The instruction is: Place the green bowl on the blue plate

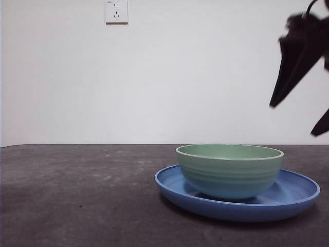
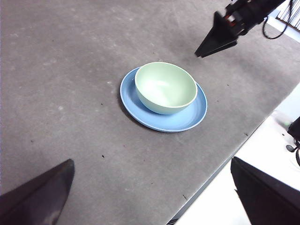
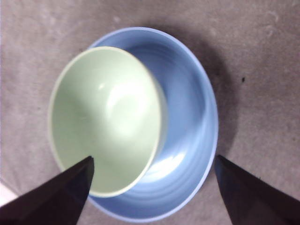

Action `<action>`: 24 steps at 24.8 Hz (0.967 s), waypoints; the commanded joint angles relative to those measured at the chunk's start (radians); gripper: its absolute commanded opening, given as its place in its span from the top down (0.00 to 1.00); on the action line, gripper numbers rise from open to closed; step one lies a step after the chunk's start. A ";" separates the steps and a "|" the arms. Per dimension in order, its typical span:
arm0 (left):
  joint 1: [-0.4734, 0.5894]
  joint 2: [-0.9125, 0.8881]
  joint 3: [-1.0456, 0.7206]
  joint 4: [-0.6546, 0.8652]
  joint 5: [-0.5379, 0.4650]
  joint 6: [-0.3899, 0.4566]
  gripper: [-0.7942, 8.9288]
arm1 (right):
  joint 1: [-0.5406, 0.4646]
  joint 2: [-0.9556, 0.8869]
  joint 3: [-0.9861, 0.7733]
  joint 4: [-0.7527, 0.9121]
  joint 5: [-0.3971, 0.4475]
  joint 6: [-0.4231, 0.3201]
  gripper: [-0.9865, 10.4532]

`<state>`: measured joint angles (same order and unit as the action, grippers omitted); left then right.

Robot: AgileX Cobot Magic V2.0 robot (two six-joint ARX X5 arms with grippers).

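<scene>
Mint-green and glossy, the bowl (image 1: 230,171) is seated upright inside the plate (image 1: 293,193), set off-centre so that a wider crescent of blue floor is exposed on one side. Nothing is contained in the bowl. Faint horizontal ridges are seen around its outside, and a lighter rim is carried at the top. The plate is wide, shallow and medium blue, with a raised sloping rim; it is clearly wider than the bowl and rests flat on the table (image 1: 77,195).

The right gripper (image 3: 152,187) is held above the bowl and plate, clear of both. Its jaws are spread wide apart and nothing is gripped. In the front view it is seen as a dark shape at the upper right.

The left gripper (image 2: 154,194) is positioned well apart from the plate, with jaws likewise spread and empty.

The table surface is dark grey and matte, with a slightly mottled texture. A white wall (image 1: 154,77) stands behind, with a socket (image 1: 116,11) mounted on it.
</scene>
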<state>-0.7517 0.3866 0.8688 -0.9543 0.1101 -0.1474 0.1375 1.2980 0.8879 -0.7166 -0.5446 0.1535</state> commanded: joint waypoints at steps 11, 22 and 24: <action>-0.006 0.005 0.006 0.008 0.003 0.004 0.37 | -0.038 0.184 0.016 0.087 0.055 -0.026 0.65; -0.006 0.005 0.006 0.008 0.003 0.004 0.37 | -0.042 0.336 0.016 0.100 0.021 -0.095 0.79; -0.006 0.005 0.006 0.008 0.003 0.004 0.37 | -0.042 0.336 0.016 0.106 0.019 -0.095 0.82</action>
<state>-0.7517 0.3866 0.8684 -0.9543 0.1101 -0.1474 0.0925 1.6173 0.8879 -0.6151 -0.5209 0.0746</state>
